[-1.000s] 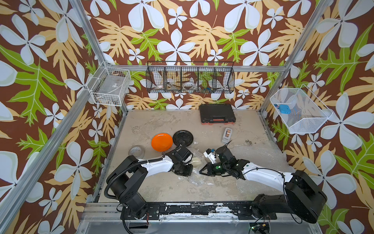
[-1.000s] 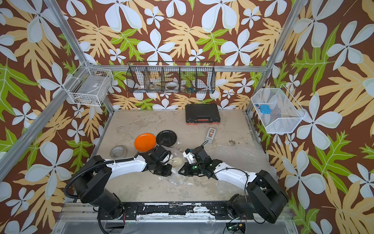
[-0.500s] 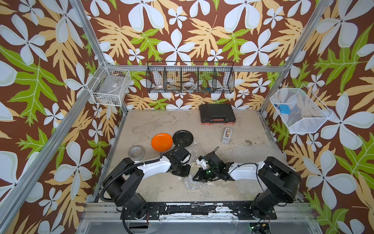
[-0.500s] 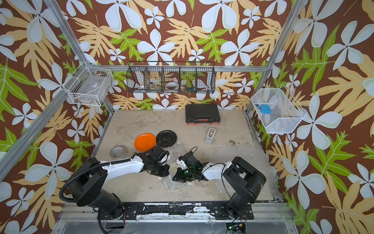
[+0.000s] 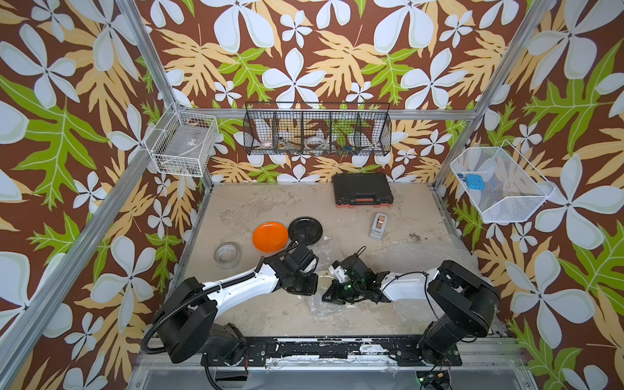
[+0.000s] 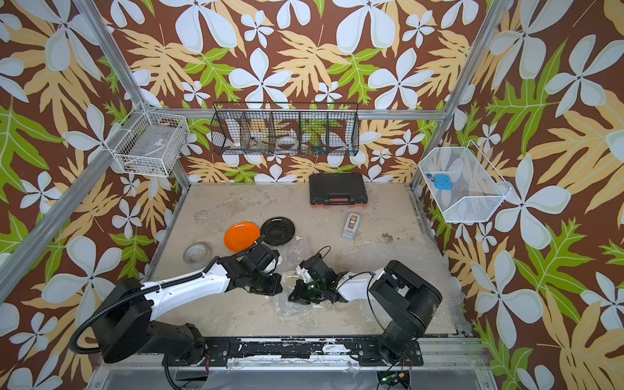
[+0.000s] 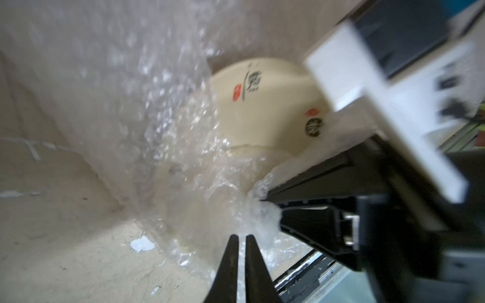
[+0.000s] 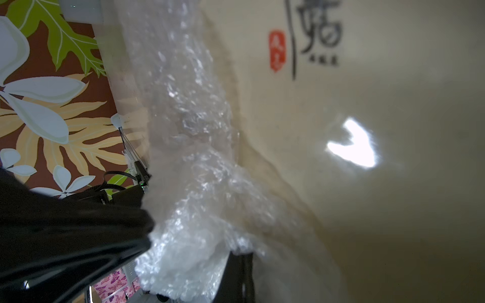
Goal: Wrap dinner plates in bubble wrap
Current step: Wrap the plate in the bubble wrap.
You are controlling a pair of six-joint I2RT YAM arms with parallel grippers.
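Note:
The cream plate [image 5: 325,275] lies on a crumpled sheet of bubble wrap [image 5: 320,305] near the table's front, mostly hidden between the two grippers. In the left wrist view the cream plate [image 7: 262,105] is tilted, with bubble wrap [image 7: 183,131] folded over its edge. My right gripper [image 5: 329,295] is shut on a bunch of that wrap [image 8: 196,210] at the plate's [image 8: 367,105] rim. My left gripper [image 7: 241,240] is shut with a hairline slit, its tips at the bunched wrap, nothing seen between them. The orange plate [image 5: 270,236] and the black plate [image 5: 305,230] lie bare behind the left arm.
A roll of clear tape [image 5: 227,255] sits at the left. A grey tape dispenser [image 5: 379,225] and a black case [image 5: 363,189] lie further back. Another bubble wrap sheet [image 5: 422,250] covers the right side. Wire baskets hang on the walls.
My right gripper has moved left and toward the front with the wrap, closing on the left gripper, and its arm has folded back. The left gripper has risen a little.

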